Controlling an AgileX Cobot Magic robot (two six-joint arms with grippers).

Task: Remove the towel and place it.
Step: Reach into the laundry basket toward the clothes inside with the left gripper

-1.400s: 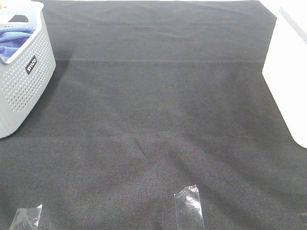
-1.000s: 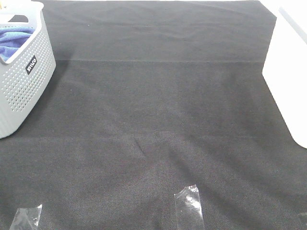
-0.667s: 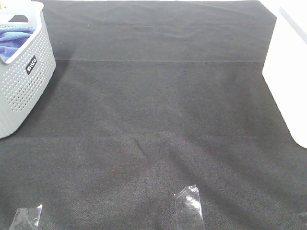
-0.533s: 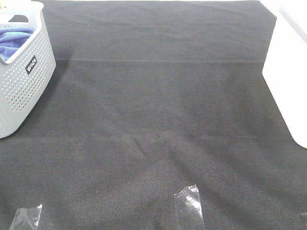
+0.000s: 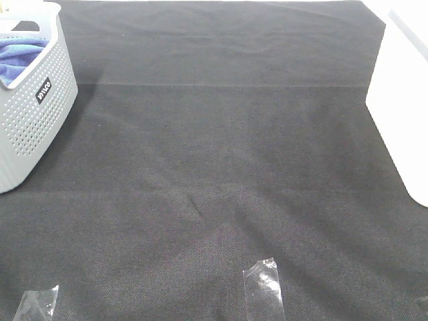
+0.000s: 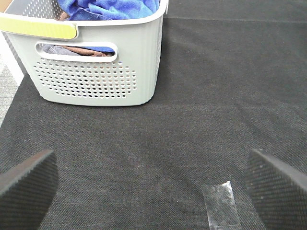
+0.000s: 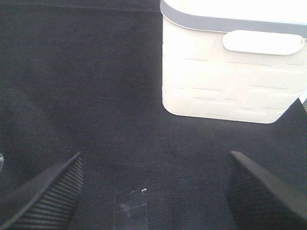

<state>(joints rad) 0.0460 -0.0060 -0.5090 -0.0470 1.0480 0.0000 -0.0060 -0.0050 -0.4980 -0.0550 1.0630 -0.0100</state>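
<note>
**A:** Nothing has moved since the earlier overhead frames. Neither arm shows there, and the royal-blue microfibre towel [image 5: 15, 57] lies bunched inside the pale grey perforated plastic basket [image 5: 33, 127] at the upper left of that frame.

**B:** And the grippers?

**A:** Left gripper [image 6: 152, 189] is spread wide with nothing between its jaws, facing the basket but well apart from it. Right gripper [image 7: 153, 196] is open less wide and empty, facing the white plastic bin [image 7: 225, 81] that sits at the overhead frame's right edge.

**B:** So which step is this?

**A:** The very start, I judge: the towel is untouched.

**B:** What does the next move call for?

**A:** Probably the left arm rising over the basket rim, dropping into the blue folds and pinching a good bunch. It then has to lift that clear of the wall. Whether the towel goes on the black cloth-covered table [image 5: 221, 167] or in the bin, I cannot tell.
</note>
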